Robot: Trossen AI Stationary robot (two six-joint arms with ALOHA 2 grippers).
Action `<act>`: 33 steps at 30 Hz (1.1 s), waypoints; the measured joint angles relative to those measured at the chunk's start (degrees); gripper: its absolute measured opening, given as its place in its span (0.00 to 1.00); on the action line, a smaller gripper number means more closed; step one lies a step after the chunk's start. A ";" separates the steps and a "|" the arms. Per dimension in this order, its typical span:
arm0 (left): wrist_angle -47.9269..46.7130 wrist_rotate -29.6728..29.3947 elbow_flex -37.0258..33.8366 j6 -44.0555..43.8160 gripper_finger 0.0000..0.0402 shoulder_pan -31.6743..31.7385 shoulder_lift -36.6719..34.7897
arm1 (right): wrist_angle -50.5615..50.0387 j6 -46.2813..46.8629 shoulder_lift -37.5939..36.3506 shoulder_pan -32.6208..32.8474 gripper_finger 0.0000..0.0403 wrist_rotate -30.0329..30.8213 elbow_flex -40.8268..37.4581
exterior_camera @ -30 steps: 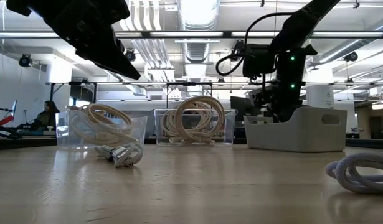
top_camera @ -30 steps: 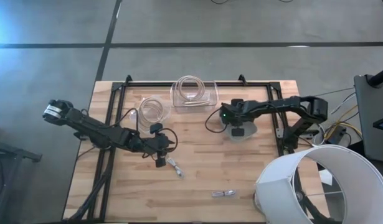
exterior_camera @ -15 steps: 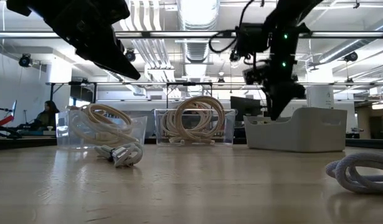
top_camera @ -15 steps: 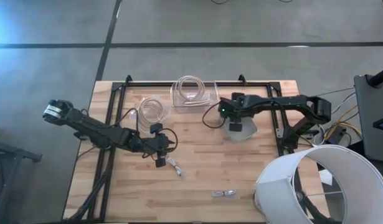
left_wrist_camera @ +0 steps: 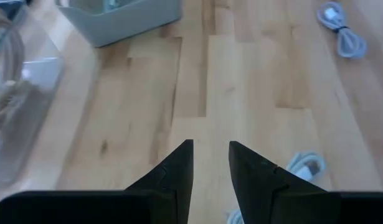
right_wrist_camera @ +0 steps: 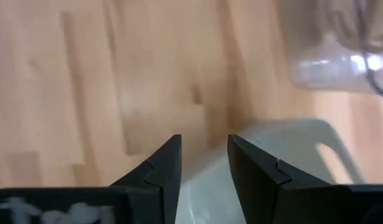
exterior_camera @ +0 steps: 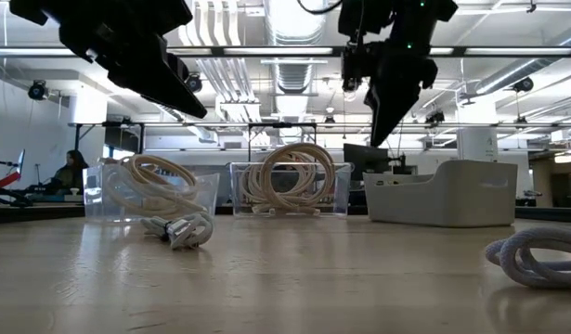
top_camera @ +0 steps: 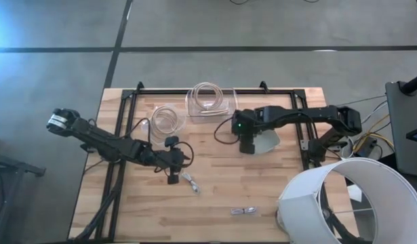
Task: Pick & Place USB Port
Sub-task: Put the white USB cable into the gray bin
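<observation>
A small white coiled USB cable lies flat on the wood, and my open left gripper hovers just to its left. In the left wrist view the cable shows beside the fingers of the left gripper. A second coiled cable lies nearer the table's near edge. My right gripper is open and empty. It hangs in the air above the left rim of the grey bin, which the right wrist view shows under the right gripper.
Two clear tubs with cream coiled cords stand at the far side. A large white lampshade covers the near right corner. A black frame runs along the table's sides. Bare wood lies between the arms.
My right gripper has risen out of the grey bin and moved toward the table's left, and now hangs above the bin's left rim. Its fingers point a little less steeply down than before. The cables and the bin have stayed where they were.
</observation>
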 joint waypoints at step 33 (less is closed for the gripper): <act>11.27 15.13 -2.89 4.07 0.25 -0.09 21.04 | 49.35 13.89 0.07 14.72 0.36 -4.28 -18.97</act>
